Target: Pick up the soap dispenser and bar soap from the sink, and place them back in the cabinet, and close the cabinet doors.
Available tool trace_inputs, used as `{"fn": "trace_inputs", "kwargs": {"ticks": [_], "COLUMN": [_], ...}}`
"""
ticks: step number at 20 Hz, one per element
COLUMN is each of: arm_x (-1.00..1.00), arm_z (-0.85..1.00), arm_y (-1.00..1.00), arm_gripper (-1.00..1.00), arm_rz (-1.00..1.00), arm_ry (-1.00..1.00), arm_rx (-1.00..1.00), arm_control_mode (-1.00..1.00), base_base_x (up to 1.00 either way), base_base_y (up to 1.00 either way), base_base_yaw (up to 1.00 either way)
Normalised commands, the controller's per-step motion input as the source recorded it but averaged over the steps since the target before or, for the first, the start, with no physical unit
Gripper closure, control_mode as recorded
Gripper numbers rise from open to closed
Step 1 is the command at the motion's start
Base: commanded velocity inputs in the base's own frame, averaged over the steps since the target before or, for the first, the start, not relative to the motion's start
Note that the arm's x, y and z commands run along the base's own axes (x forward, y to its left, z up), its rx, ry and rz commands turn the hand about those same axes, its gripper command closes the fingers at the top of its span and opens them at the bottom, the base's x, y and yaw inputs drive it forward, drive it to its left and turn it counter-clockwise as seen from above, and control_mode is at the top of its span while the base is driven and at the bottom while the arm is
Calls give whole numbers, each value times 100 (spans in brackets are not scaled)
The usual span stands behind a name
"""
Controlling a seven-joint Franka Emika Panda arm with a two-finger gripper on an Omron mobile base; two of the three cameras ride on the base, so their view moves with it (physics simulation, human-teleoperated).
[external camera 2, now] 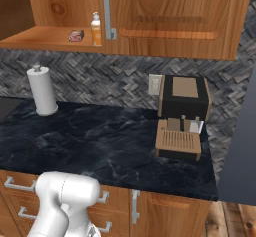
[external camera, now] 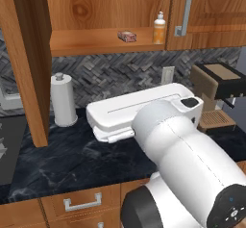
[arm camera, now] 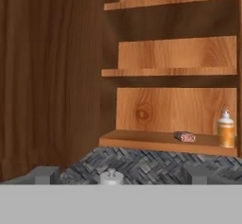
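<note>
**Q:** How is your arm set?

**Me:** In the left base view my forearm lies nearly level over the dark counter (external camera: 62,159), reaching away from the base toward the backsplash and the paper-towel roll (external camera: 63,100). My hand's camera looks up into the cabinet (arm camera: 175,57), so the hand is tipped upward. The right base view catches my lower arm at the bottom left.

**Q:** And the pincer?

**Me:** My pincer (arm camera: 120,175) is apart and holds nothing. The two dark fingertips (arm camera: 45,175) rise at the bottom of the hand view, one far to each side, with bare space between them.

**Q:** Where are the soaps?

**Me:** Both sit on the lowest cabinet shelf. The dispenser (external camera: 159,28) stands upright at the shelf's right end, close against the edge of the shut right door (external camera: 211,10). The bar soap (external camera: 127,36) lies flat a little to its left, apart from it. My pincer is about level with them.

**Q:** The doors?

**Me:** The left door (external camera: 31,63) stands swung out, edge-on in the left base view. The right one looks shut, though I cannot be certain from these angles.

**Q:** Anything else on the counter?

**Me:** A coffee machine (external camera 2: 184,116) to the right, by the wall.
</note>
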Motion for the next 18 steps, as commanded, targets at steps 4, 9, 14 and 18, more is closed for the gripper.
{"fn": "trace_inputs", "kwargs": {"ticks": [4, 9, 14, 18], "arm_x": [-19, -16, -20, -19], "arm_z": [0, 0, 0, 0], "arm_y": [24, 27, 25, 34], "arm_gripper": [-100, -100, -100, -100], "arm_rz": [14, 12, 10, 6], "arm_ry": [2, 5, 4, 4], "arm_rx": [0, 0, 0, 0], "arm_control_mode": [-100, -100, -100, -100], "base_base_x": [0, 0, 0, 0], "base_base_y": [0, 0, 0, 0], "base_base_yaw": [0, 0, 0, 0]}}
